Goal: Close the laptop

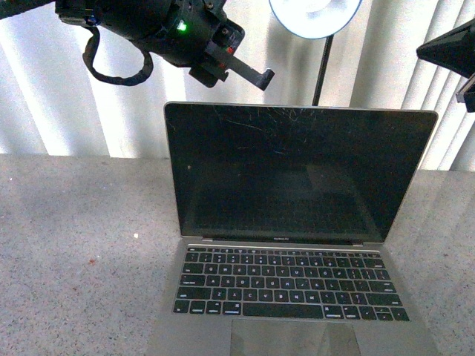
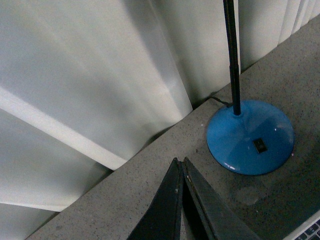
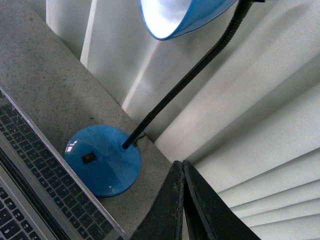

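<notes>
The grey-silver laptop [image 1: 297, 178] stands open on the table, its scratched black screen upright and facing me, with the black keys [image 1: 289, 285] and trackpad in front. My left gripper [image 1: 265, 76] hangs shut above the lid's top left corner, holding nothing. My right gripper [image 1: 421, 50] is shut and empty, up by the lid's top right corner. In the left wrist view the shut fingers [image 2: 172, 200] point at the table behind the laptop, and a laptop corner [image 2: 309, 231] just shows. The right wrist view shows the shut gripper [image 3: 181, 164] above the laptop's [image 3: 25, 165] far edge.
A blue desk lamp stands behind the laptop, its round base [image 2: 250, 137] on the speckled grey table [image 1: 74, 222] and its lit head [image 1: 315, 16] above the lid. White vertical blinds [image 1: 59, 96] close off the back of the table.
</notes>
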Robot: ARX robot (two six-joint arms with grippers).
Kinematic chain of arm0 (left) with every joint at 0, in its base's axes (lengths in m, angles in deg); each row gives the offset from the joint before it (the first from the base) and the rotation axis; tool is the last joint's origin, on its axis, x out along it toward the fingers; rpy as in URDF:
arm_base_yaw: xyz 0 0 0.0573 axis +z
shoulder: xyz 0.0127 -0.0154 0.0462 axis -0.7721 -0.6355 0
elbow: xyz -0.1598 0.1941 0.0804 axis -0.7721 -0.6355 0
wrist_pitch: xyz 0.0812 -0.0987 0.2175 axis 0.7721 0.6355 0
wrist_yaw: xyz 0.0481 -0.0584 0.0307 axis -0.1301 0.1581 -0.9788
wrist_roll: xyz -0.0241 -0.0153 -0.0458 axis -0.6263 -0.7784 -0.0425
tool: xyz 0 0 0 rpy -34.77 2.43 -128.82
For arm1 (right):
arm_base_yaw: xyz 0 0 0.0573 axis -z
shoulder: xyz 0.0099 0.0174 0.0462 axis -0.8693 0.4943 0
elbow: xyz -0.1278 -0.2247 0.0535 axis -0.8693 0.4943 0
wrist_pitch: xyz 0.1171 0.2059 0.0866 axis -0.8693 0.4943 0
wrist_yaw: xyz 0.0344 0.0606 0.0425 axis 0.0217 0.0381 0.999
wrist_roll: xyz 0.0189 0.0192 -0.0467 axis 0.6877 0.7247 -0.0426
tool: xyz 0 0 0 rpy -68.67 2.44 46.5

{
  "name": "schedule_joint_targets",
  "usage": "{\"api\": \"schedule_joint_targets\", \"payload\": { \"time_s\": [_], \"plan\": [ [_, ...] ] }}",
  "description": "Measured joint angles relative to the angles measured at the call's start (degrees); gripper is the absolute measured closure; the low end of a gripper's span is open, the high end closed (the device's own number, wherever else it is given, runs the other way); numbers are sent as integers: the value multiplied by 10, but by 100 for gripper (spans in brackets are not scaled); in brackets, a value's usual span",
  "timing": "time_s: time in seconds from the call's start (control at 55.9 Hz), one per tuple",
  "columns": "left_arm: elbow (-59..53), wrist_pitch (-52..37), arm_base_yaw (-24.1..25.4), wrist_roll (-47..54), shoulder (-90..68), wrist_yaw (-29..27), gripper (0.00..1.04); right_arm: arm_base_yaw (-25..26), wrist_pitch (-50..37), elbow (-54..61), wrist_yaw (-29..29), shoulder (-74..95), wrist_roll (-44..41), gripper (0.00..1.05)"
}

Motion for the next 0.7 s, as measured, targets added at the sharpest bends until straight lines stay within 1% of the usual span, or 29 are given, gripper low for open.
{"api": "schedule_joint_targets", "payload": {
  "time_s": [0.25,0.411,0.698],
  "plan": [
    [38,47,1,14,-26,3,101,-16,39,-34,2,32,-17,102],
    [41,78,2,23,-29,14,101,-24,61,-41,7,37,-26,102],
    [42,101,4,33,-28,23,101,-35,83,-41,10,39,-42,102]
  ]
}}
